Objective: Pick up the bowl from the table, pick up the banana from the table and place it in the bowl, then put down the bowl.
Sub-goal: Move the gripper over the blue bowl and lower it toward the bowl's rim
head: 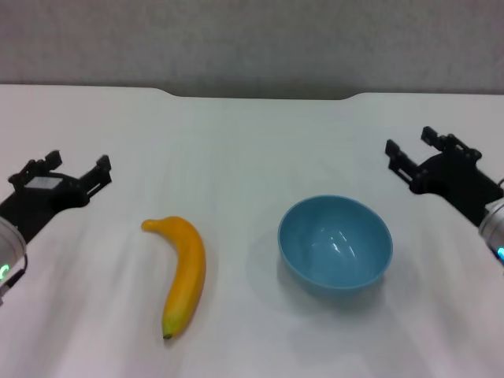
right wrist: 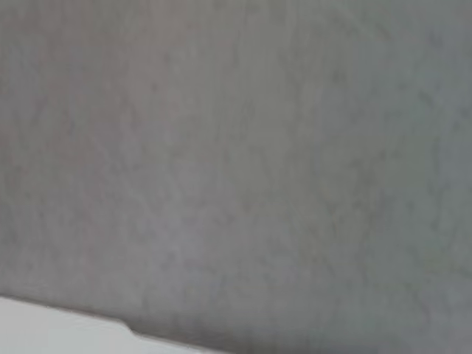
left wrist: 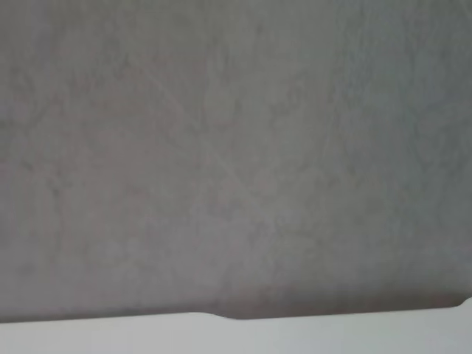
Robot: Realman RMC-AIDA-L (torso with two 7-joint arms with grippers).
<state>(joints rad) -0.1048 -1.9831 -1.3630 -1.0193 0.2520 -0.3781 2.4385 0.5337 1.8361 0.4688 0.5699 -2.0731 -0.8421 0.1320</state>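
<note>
Two objects lie well apart on the white table (head: 252,142): the light-blue bowl (head: 335,245) upright right of centre, and the yellow-orange banana (head: 183,273) to its left, stem toward the far side and dark tip toward the near edge. Left gripper (head: 71,168) hovers at the far-left margin, fingers apart and holding nothing. Right gripper (head: 411,146) hovers at the far-right margin, likewise spread and holding nothing. Beyond the table's notched far edge stands a plain grey wall (head: 252,39), which fills both wrist views.
</note>
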